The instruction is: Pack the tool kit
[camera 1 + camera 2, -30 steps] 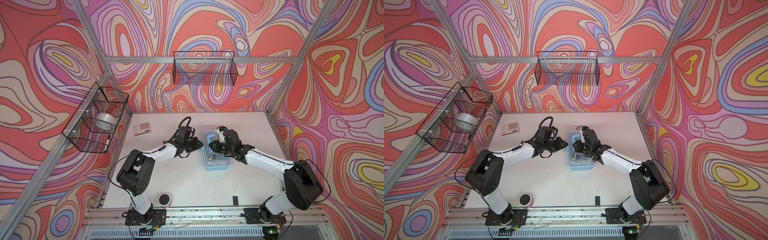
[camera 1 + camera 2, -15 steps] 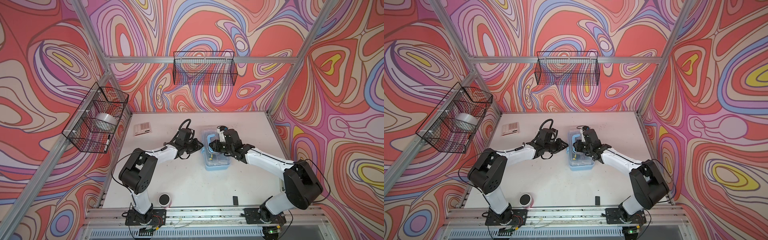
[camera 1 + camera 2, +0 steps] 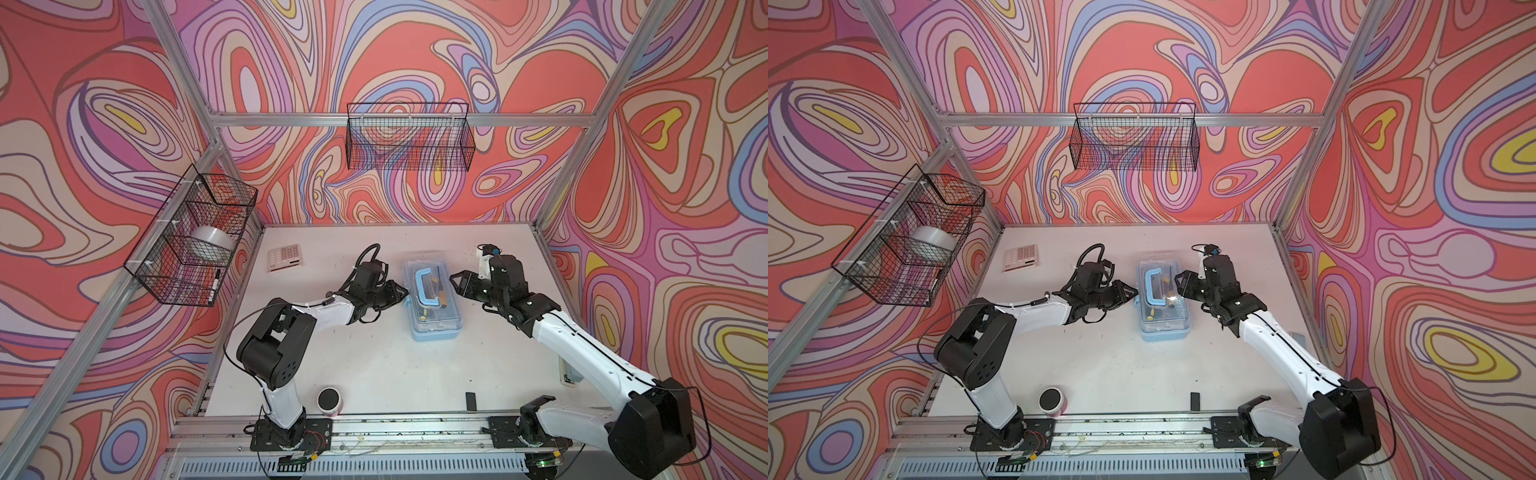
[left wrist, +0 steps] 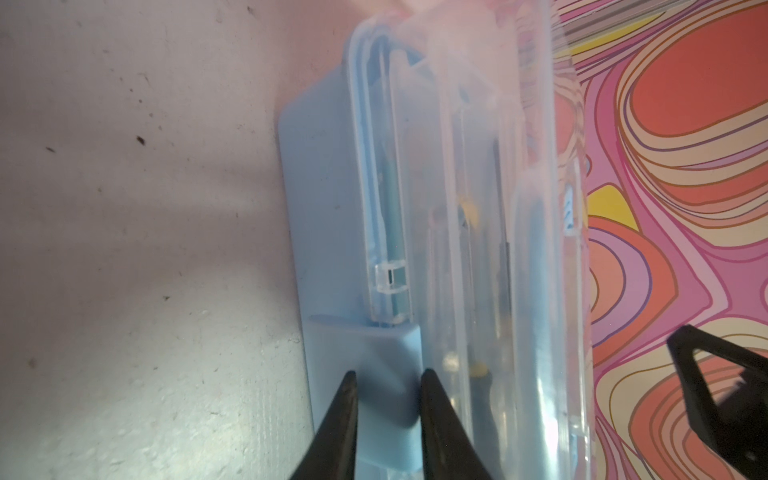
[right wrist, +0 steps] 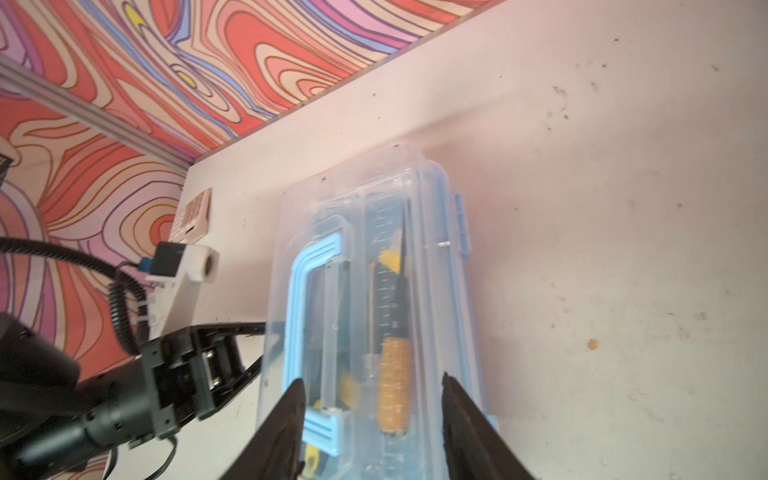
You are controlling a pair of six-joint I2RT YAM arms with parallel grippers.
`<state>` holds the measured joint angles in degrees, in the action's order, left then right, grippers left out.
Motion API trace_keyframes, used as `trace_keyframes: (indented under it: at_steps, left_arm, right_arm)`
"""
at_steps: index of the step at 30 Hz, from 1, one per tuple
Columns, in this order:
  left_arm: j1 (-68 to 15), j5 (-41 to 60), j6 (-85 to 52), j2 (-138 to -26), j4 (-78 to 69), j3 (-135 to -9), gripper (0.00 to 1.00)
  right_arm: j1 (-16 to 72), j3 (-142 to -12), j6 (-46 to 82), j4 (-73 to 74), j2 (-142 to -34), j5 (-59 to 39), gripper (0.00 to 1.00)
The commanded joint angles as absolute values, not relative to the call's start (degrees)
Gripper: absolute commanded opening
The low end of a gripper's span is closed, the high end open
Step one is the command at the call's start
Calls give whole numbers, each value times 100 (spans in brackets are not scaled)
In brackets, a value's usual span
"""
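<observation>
The case (image 3: 434, 329) latch (image 4: 380, 353) is straddled by the left gripper (image 4: 389, 376), whether pinched cannot be told, while the right gripper (image 5: 372, 378) is opening and moving at the opposite side of the case.

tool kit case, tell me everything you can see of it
The tool kit case is a light blue rectangular plastic box with a closed clear lid and a blue handle folded flat on top. It lies flat on the white table. Through the lid show a yellow-black knife and an orange-handled tool. The left gripper straddles its side latch; the right gripper, open, is at the opposite side, not holding it.
</observation>
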<state>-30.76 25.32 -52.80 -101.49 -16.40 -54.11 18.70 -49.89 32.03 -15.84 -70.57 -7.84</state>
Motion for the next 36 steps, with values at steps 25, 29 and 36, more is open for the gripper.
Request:
trace_keyframes:
  at_steps: [25,29,36]
  left_arm:
    - [-3553,3206,-6368,-10824,-4050,-4373,32]
    - [-3621,3208,-6555,-11031,-4438,-4321,31]
    - [-3708,3250,-6644,-11180,-4636,-4333,30]
  right_arm:
    - [1787,-3130,4618,1370,-7473,-3177,66]
    - [1790,-3016,4693,1413,-7384,-3261,65]
    - [1789,-2990,4650,1459,-7525,-3266,65]
